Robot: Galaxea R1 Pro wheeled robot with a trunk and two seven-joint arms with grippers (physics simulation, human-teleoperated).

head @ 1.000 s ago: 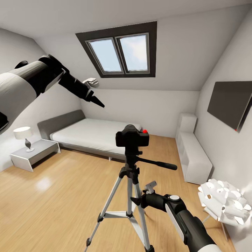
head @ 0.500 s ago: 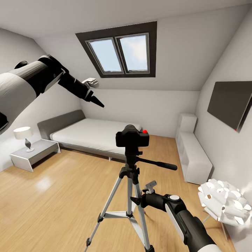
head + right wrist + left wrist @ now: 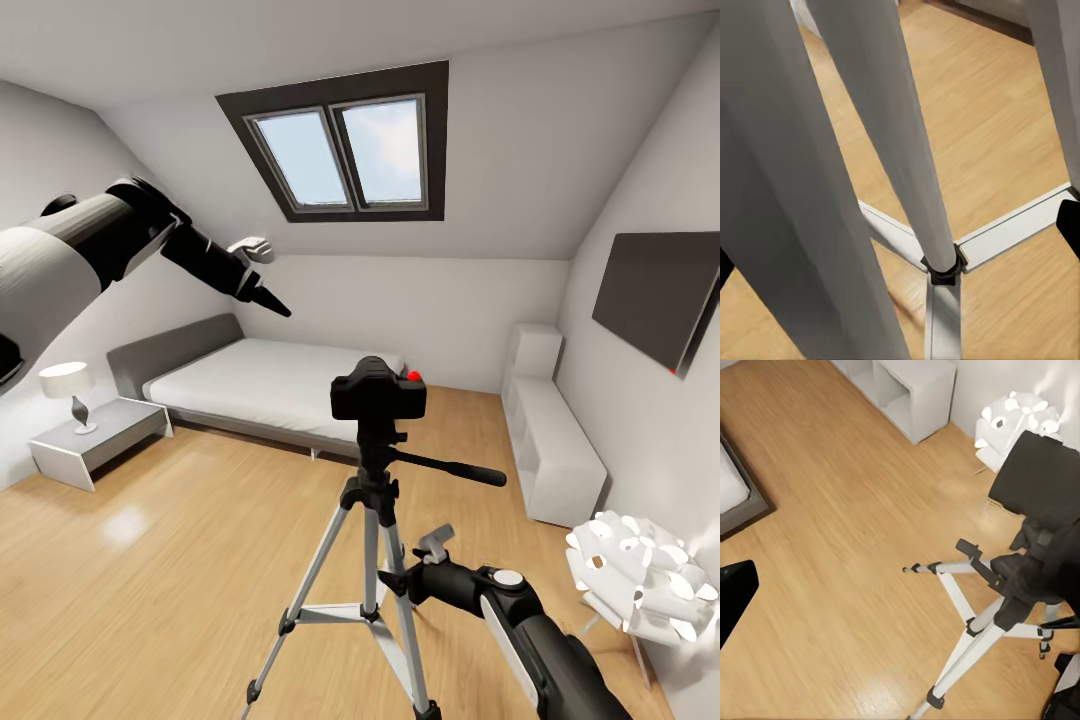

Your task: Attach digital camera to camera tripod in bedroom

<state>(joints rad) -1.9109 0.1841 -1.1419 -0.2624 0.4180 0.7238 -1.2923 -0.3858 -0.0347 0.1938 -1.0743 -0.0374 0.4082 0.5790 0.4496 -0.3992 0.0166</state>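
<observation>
Digital camera [image 3: 378, 390] seated atop the camera tripod [image 3: 372, 560], apparently attached; both arms' fingers hold nothing, spread indeterminate; next, judged: withdraw right gripper [image 3: 400, 578] from beside the tripod legs.

Camera tripod [image 3: 372, 560]: smooth silver-grey metal legs with matt black plastic-looking joints and feet, carrying the matt black digital camera [image 3: 378, 392] with its glossy red button. Floor [image 3: 170, 560]: light wood planks with a soft sheen. Bed [image 3: 262, 385]: grey cloth-like frame, matt white mattress.
</observation>
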